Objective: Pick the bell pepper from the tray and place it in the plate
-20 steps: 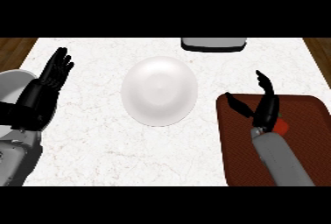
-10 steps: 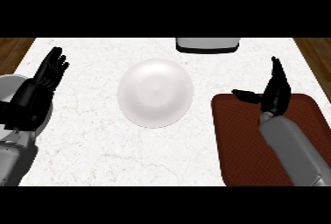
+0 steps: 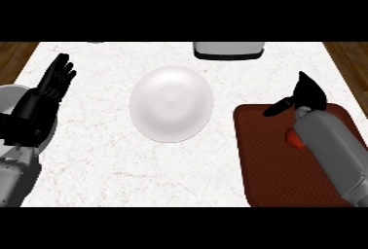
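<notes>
Right hand [image 3: 307,96] hovers over the brown tray's [image 3: 266,160] far edge, fingers straight, holding nothing. Red bell pepper [image 3: 293,139] sits on the tray, mostly hidden under the forearm. White plate [image 3: 171,103] mid-bench [image 3: 108,160]. Left hand [image 3: 52,82] rests relaxed at left.

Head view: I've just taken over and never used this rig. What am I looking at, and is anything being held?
You look steeply down from the robot's head at a pale counter. The left hand rests open at the left edge. The right hand, fingers straight, hovers over the brown tray; it holds nothing. A bit of red, likely the bell pepper, peeks out beside that forearm. The white plate sits mid-counter with nothing on it. A grey object lies at the far edge.
</notes>
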Controlling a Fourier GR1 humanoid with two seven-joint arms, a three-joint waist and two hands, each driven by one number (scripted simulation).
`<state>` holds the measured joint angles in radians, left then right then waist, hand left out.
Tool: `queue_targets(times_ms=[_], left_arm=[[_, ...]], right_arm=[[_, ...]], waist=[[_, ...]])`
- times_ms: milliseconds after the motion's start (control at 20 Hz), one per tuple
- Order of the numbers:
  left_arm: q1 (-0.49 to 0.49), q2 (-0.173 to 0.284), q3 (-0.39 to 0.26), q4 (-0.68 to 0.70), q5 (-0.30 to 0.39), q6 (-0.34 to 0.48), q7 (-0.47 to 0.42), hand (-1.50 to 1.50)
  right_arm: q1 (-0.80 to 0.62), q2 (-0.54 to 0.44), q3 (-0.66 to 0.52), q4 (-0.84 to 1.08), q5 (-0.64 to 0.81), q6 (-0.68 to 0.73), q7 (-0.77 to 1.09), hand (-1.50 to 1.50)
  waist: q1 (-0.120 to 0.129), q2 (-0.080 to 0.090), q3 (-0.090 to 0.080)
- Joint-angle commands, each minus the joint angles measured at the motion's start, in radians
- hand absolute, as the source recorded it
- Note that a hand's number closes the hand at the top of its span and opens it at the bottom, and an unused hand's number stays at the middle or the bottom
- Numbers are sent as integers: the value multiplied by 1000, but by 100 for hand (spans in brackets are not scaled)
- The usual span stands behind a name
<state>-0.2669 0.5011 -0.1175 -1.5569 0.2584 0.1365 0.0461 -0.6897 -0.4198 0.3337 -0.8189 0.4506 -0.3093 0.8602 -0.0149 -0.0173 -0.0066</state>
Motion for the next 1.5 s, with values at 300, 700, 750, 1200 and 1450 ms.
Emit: queue_targets(times_ms=[300,700,750,1200,1450], left_arm=[[-50,-22,33,-3,-11,-1,43,0],[46,-34,43,-19,-18,-60,-14,0],[-33,-71,29,5,-40,-7,26,0],[17,-55,82,-37,-47,-69,26,0],[-34,-114,56,-24,-91,-50,66,0]], right_arm=[[-41,-50,-14,-131,-62,364,323,-150],[52,-38,-11,-192,-9,373,436,-150],[88,-10,5,-136,18,324,394,-150],[180,-8,-71,-159,29,337,351,-150],[229,25,-96,-193,33,364,333,-150]], waist=[[7,15,6],[11,13,5],[7,17,6],[14,16,6],[11,17,7]])
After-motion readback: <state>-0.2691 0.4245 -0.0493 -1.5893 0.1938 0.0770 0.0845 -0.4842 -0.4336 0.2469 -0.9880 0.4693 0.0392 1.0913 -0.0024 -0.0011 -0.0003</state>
